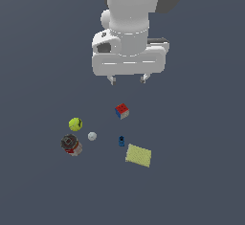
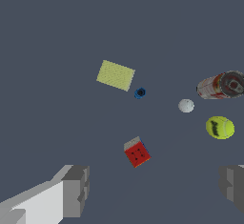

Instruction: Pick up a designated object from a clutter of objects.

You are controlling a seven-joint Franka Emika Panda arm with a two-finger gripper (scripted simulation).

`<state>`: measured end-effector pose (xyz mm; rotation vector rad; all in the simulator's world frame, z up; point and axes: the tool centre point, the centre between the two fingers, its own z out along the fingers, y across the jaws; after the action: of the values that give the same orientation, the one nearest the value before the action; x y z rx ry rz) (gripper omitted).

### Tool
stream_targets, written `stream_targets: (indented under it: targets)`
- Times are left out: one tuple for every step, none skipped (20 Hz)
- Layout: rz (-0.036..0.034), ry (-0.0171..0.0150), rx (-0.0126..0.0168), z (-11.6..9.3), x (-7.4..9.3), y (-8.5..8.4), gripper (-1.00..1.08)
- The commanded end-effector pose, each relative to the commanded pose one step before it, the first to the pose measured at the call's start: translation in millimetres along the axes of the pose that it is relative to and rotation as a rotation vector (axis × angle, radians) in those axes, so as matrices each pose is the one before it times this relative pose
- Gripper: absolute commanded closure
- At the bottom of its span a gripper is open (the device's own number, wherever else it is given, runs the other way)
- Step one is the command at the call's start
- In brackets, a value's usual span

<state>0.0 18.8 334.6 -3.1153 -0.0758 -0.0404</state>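
While the gripper (image 1: 128, 79) hangs wide open and empty above the clutter, the tennis ball (image 1: 75, 123) sits just beside the can (image 1: 71, 144), with the white ball (image 1: 92, 136) near both.

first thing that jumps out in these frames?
The big white arm with its open gripper hanging empty above the clutter. Below it, the red-faced cube sits closest; the yellow-green ball lies toward the exterior view's left, beside the upright can and a white ball.
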Motion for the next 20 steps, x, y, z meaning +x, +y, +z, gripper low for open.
stream_targets:
  targets:
    - [0.0, 0.0, 0.0, 0.0, 0.0, 0.01, -0.92]
    - [0.00022, 0.00064, -0.00011, -0.11, 0.3, 0.33, -0.92]
    - [0.00084, 0.00232, -0.00034, -0.56, 0.74, 1.08, -0.92]
    - [0.0013, 0.00377, -0.00058, -0.91, 1.24, 1.75, -0.92]
    - [0.00164, 0.00521, -0.00085, -1.3, 1.74, 2.39, -0.92]
    - [0.00184, 0.00686, -0.00122, -1.86, 2.2, 2.99, -0.92]
    - [0.00146, 0.00756, -0.0015, -2.29, 2.34, 3.05, -0.92]
    - [0.00056, 0.00641, -0.00142, -2.25, 1.85, 2.25, -0.92]
    - [-0.0003, 0.00518, -0.00129, -2.16, 1.33, 1.43, -0.92]
    - [-0.00108, 0.00385, -0.0011, -1.99, 0.83, 0.63, -0.92]
    - [-0.00164, 0.00229, -0.0008, -1.63, 0.33, -0.12, -0.92]
    - [-0.00141, 0.00053, -0.00033, -0.83, -0.11, -0.57, -0.92]
    - [-0.00015, -0.00066, 0.00014, 0.18, -0.18, -0.25, -0.92]
    - [0.00112, -0.00098, 0.00041, 0.87, -0.07, 0.28, -0.92]
    - [0.00234, -0.00095, 0.00056, 1.43, 0.15, 0.89, -0.92]
    - [0.00362, -0.00083, 0.00071, 1.97, 0.42, 1.59, -0.92]
    - [0.00494, -0.00077, 0.00086, 2.54, 0.66, 2.3, -0.92]
    - [0.00621, -0.00074, 0.00099, 3.11, 0.88, 2.96, -0.92]
    - [0.00751, -0.00076, 0.00111, 3.69, 1.07, 3.63, -0.92]
    - [0.00874, -0.00085, 0.00122, 4.28, 1.22, 4.25, -0.92]
